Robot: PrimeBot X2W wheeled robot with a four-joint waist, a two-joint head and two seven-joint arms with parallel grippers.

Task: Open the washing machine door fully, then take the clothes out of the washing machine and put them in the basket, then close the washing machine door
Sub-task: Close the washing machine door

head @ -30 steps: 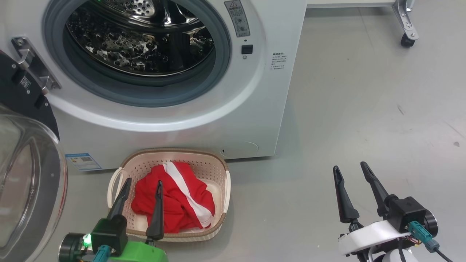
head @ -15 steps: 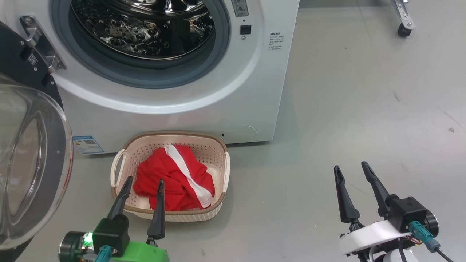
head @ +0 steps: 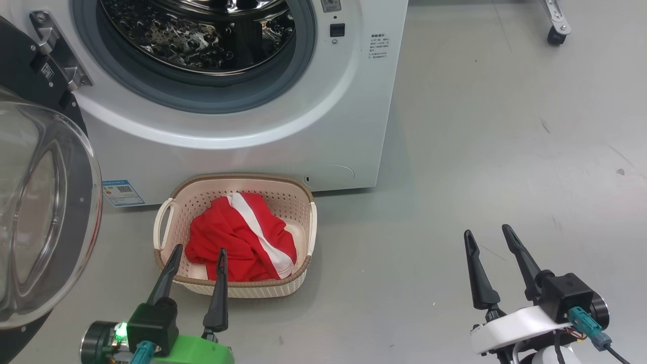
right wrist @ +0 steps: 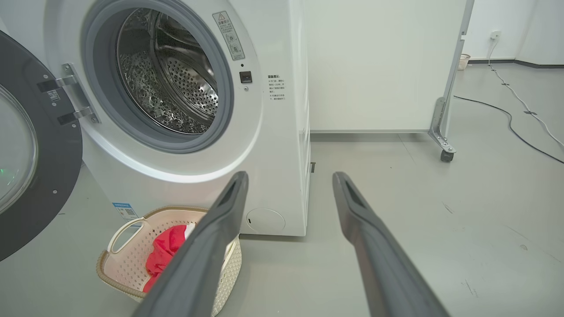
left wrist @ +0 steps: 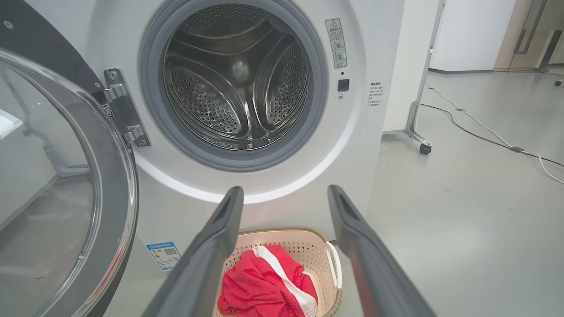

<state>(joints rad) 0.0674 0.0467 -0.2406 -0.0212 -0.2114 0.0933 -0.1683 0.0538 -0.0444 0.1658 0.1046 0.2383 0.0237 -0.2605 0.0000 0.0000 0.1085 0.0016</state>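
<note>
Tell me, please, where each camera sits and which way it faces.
Head view: on the head, looking down at the washing machine; left pincer and right pincer below.
Left wrist view: low, facing the drum squarely between its own fingers.
Right wrist view: low, facing it obliquely, own fingers below.
All share the basket with the clothes.

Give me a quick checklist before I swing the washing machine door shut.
1. Clothes in the basket: ok, the red garment lies inside it.
2. Drum of the washing machine emptied: ok, no fabric seen inside.
3. Grey door seal free of fabric: ok.
4. Left gripper free: ok, jaws open and empty, near the basket.
5. Right gripper free: ok, jaws open and empty, over bare floor.
6. Washing machine door swing clears the basket: cannot tell; the basket sits on the floor directly in front of the machine.
</note>
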